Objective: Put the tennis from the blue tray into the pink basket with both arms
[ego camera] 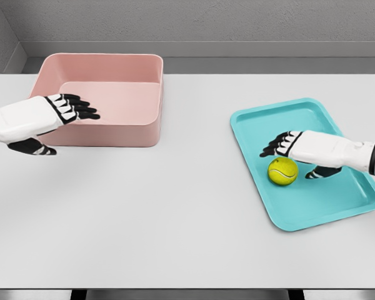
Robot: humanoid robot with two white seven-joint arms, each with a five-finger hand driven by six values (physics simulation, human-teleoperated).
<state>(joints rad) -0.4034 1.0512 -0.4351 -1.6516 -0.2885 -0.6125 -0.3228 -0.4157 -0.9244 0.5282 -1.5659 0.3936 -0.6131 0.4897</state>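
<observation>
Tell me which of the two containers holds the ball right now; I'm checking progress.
The blue tray on the right holds the tennis ball, beside the right hand. The pink basket by the left hand has no ball in it.

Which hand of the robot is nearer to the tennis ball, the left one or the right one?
The right hand is nearer: it hovers just above the tennis ball on the blue tray. The left hand is far away, beside the pink basket.
</observation>
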